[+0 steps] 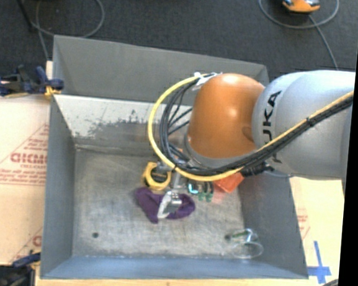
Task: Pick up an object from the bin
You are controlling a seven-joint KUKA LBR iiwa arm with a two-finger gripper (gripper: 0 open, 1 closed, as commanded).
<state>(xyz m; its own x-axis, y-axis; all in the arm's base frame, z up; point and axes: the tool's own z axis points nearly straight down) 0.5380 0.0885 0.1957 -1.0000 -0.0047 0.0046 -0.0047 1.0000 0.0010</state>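
Note:
My gripper (171,206) is low in the middle of the bin, right on top of a purple, soft-looking crumpled thing (145,200). The purple thing spreads out to either side of the gripper. Just behind it, touching its far edge, lies a yellow ring-shaped thing with a dark centre (155,179). A small green piece (205,195) sits close to the gripper's right, partly under the arm.
An orange thing (229,183) peeks out from under the arm at centre right. A clear, glassy item with a metal loop (245,242) lies near the front right corner. The orange wrist cover and cable loops hide the bin's back right.

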